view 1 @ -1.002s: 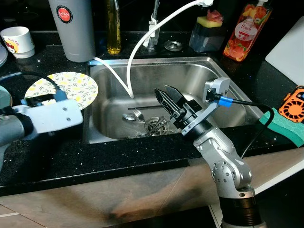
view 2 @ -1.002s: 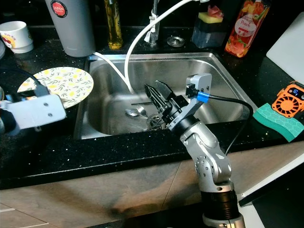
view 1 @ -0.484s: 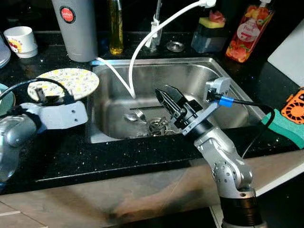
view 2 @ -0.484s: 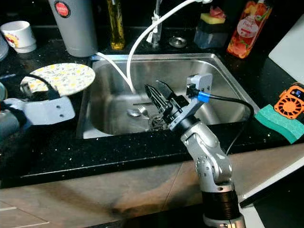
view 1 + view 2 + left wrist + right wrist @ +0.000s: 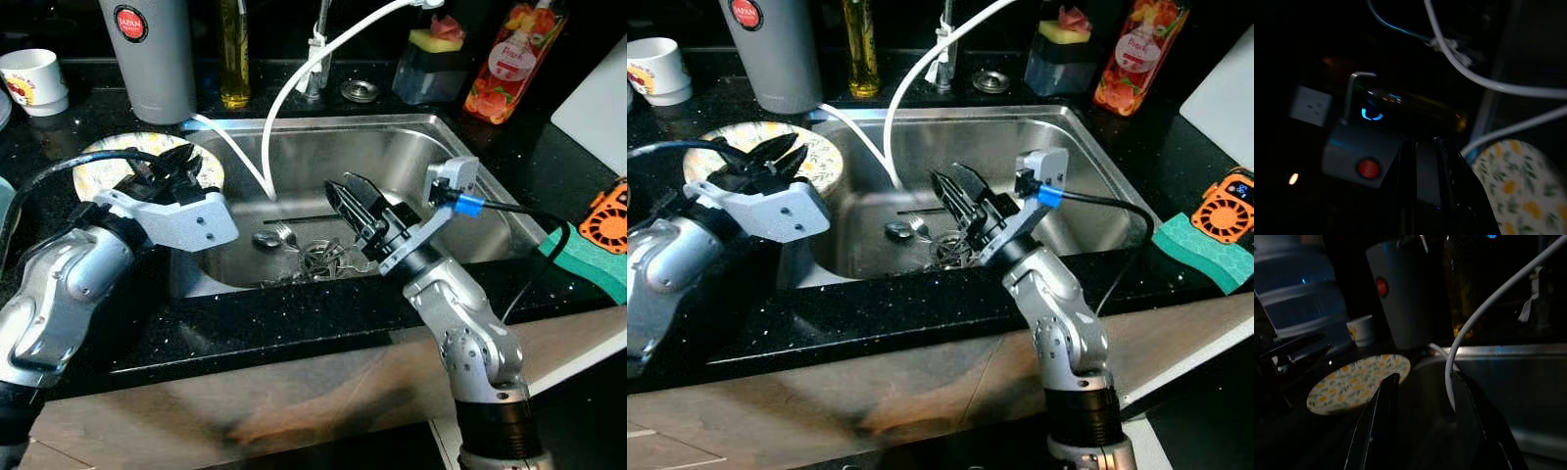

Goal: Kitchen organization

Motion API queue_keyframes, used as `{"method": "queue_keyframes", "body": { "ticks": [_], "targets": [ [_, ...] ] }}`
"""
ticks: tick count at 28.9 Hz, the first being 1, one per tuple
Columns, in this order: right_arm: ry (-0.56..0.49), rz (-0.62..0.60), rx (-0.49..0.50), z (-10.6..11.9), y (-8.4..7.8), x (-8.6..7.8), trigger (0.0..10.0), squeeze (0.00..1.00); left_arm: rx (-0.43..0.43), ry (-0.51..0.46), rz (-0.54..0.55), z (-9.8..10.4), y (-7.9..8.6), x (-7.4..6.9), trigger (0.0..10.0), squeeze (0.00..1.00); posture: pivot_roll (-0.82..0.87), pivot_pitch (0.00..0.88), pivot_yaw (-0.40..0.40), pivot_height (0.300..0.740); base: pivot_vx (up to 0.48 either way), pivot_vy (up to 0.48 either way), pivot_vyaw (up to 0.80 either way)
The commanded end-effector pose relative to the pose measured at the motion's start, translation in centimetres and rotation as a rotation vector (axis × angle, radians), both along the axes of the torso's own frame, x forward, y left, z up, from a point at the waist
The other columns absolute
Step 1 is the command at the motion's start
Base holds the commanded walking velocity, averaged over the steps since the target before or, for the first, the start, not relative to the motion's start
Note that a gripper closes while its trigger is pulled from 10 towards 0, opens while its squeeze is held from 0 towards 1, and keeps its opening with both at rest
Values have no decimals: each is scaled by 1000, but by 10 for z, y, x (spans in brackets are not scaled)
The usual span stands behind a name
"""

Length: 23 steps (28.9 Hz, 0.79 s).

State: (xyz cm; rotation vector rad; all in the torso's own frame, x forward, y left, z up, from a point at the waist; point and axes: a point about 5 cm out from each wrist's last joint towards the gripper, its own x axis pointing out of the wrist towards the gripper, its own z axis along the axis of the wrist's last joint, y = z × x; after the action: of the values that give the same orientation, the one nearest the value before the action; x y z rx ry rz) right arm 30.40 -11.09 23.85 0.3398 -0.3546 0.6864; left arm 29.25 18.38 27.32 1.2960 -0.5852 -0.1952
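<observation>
Stainless sink [image 5: 470, 157] holds unsorted cutlery [image 5: 294, 245]; right end effector [image 5: 355, 209] open above, left end effector [image 5: 174, 168] open over floral plate [image 5: 98, 171], nothing gripped.

Over the last 1 second the left gripper [image 5: 179, 163] has swung in from the robot's left side and now hangs over the patterned plate [image 5: 214, 172] beside the sink [image 5: 411, 157]. Its 2 fingers [image 5: 776, 149] are parted.

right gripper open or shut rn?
Open. The right gripper hangs over the sink with its two black fingers spread apart, nothing between them; the right wrist view shows a clear gap.
</observation>
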Motion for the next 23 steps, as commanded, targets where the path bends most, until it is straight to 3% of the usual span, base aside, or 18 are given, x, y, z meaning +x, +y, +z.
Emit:
{"method": "queue_keyframes", "body": {
  "ticks": [1,5,7,10,12,14,15,16,17,18,19,20,21,22,23],
  "targets": [
    [14,-11,15,-1,-4,2,10000,0,-2,-15,-14,-1,-4,1,10000,0,138,61,-60,740,0,0,0],
    [13,-6,15,-1,-4,2,10000,0,-3,18,-10,-8,-4,4,10000,0,136,53,-60,740,0,0,0],
    [13,-5,13,-1,-3,2,10000,0,-57,59,16,-11,-1,7,10000,0,136,53,-60,740,0,0,0],
    [14,-6,12,-2,-4,2,10000,0,-230,112,65,-10,4,12,10000,0,136,48,-59,740,0,0,0],
    [14,-5,13,-1,-4,2,10000,0,-441,136,109,-2,9,18,10000,0,136,48,-59,740,0,0,0],
    [14,-6,12,-1,-4,2,10000,0,-799,191,152,6,16,25,10000,0,136,48,-59,740,0,0,0],
    [14,-6,12,-1,-4,2,10000,0,-799,191,152,6,16,25,10000,0,136,48,-59,740,0,0,0],
    [14,-7,11,-1,-4,2,10000,0,-948,215,175,6,21,27,10000,0,136,50,-56,740,0,0,0],
    [17,-8,10,-3,-4,2,10000,0,-1313,278,258,-1,36,33,10000,4,139,52,-55,740,0,0,0],
    [17,-8,10,-3,-4,2,10000,0,-1313,278,258,-1,36,33,10000,4,139,52,-55,740,0,0,0],
    [18,-7,10,-3,-4,2,10000,0,-1417,300,284,-5,40,35,10000,4,139,52,-55,740,0,0,0],
    [18,-7,10,-3,-4,2,10000,0,-1417,300,284,-5,40,35,10000,4,139,52,-55,740,0,0,0],
    [20,-7,9,-4,-3,2,10000,0,-1546,321,320,-9,47,36,10000,655,140,54,-56,740,0,0,0],
    [22,-7,9,-4,-3,2,10000,0,-1621,328,354,-12,53,36,10000,1000,143,59,-57,740,0,0,0],
    [24,-7,8,-4,-3,2,10000,0,-1662,332,375,-13,56,36,10000,1000,143,59,-57,740,0,0,0]
  ]
}}
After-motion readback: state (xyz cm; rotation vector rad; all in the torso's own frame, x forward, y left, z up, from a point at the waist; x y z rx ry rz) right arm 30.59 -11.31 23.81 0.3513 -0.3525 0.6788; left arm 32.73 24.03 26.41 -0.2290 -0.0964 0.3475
